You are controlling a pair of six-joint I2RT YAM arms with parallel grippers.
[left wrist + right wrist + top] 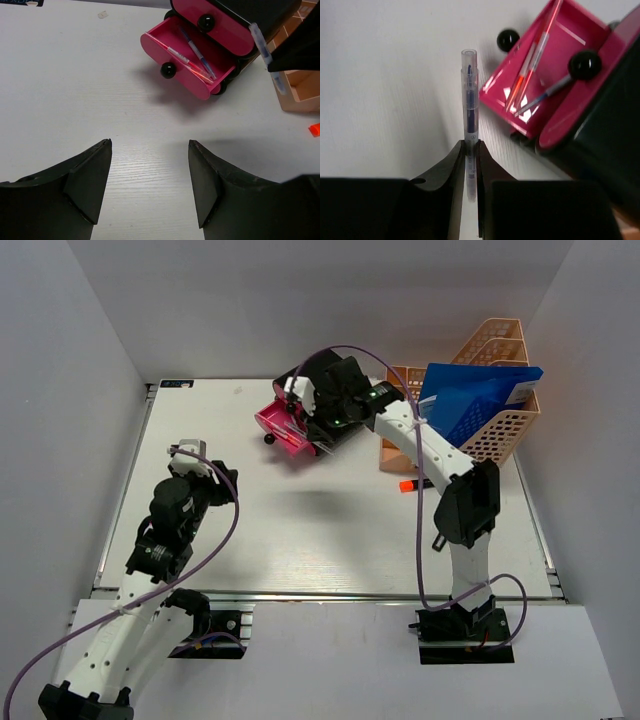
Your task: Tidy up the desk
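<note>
1. White worktop (300,540) filling the enclosure floor; middle and near edge wide open.
2. Left claw (150,144) spread, empty, above bare surface toward the left edge.
3. Right claw (470,147) pinching one clear pen (469,95), just beside the open pink drawer (190,85) near the far edge.
4. Three pens (200,56) inside that drawer.
5. One drawer box (330,415); one peach file rack (500,432) crowding the far right corner.

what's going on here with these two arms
The right pincer is shut on a pen, held just in front of the open pink drawer, which has a few pens in it. The left pincer hangs open above the desk, holding nothing.
</note>
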